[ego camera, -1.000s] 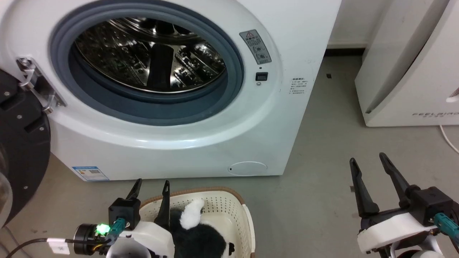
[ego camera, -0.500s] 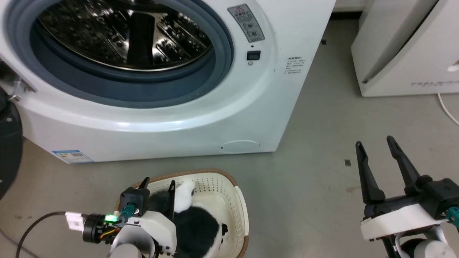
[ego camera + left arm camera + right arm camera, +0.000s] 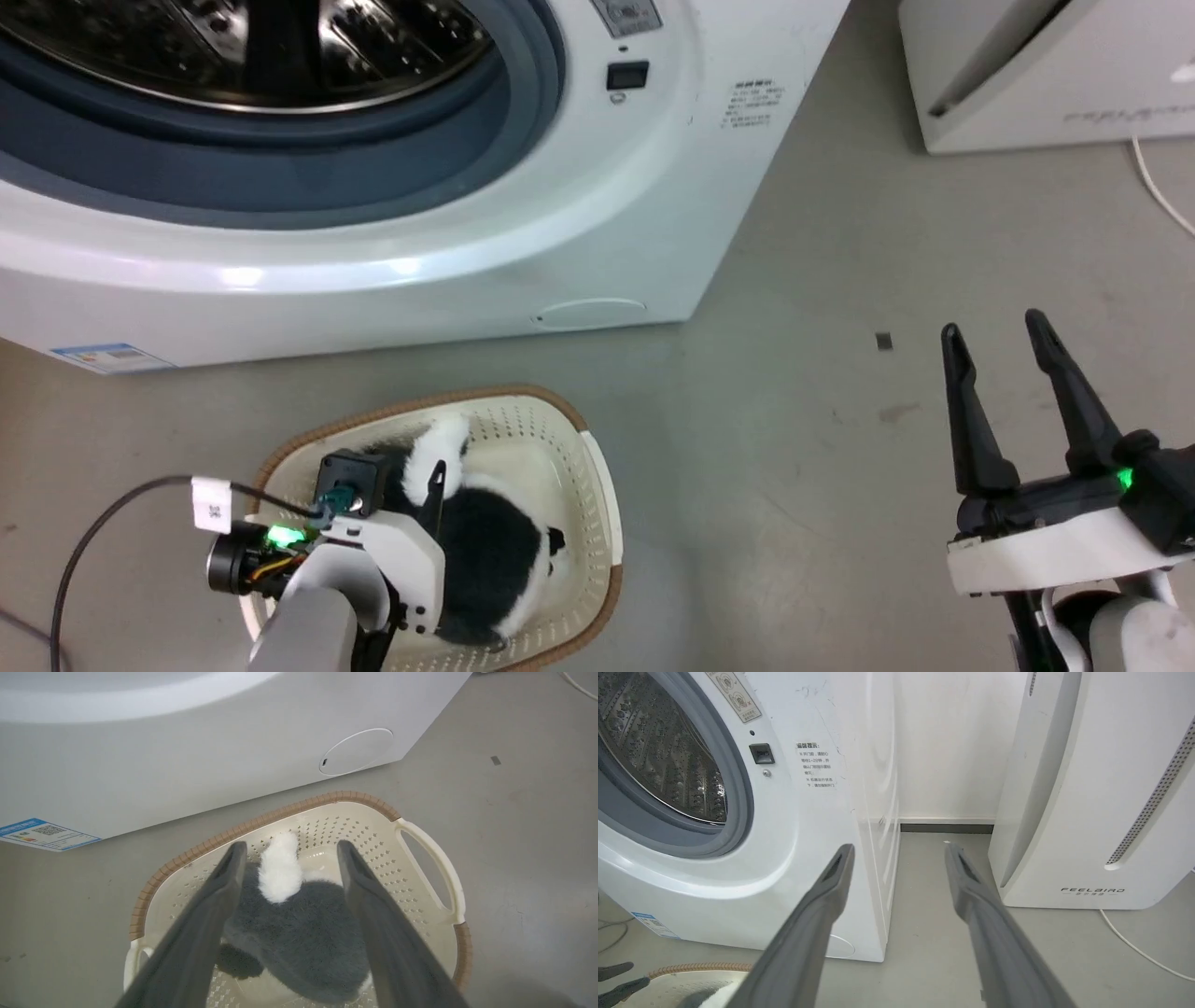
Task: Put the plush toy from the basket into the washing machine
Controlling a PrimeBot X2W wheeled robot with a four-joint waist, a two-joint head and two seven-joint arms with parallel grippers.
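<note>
My left fingers point(image 3: 205, 924) are spread wide and grip nothing. They point down into the basket point(image 3: 299, 807), one on each side of the plush toy point(image 3: 303, 938). In my left wrist view the toy's white tuft stands up between the two tips and its dark furry back lies lower between the fingers. I cannot tell whether either finger touches the fur.

From my head view, the plush toy point(image 3: 490, 560) lies inside the basket point(image 3: 597, 467) and takes up most of its length, black with white patches. One of my left fingers point(image 3: 432, 495) shows against its back, near the white tuft. A green light point(image 3: 278, 536) glows on my left wrist, and a black cable with a white tag point(image 3: 212, 501) trails from it.

The basket stands on the grey floor point(image 3: 840, 420), just in front of the washing machine point(image 3: 467, 243). The porthole is open, with its grey ring and the shiny drum point(image 3: 280, 47) in view.

My right fingers point(image 3: 971, 420) are also parted and empty. They hang over bare floor, well to the right of the basket. My right wrist view looks between those fingers point(image 3: 817, 914) at the gap between the washing machine point(image 3: 817, 812) and the white FEELBIRD appliance point(image 3: 1087, 812). A white cord point(image 3: 1134, 947) runs along the floor by that appliance.
</note>
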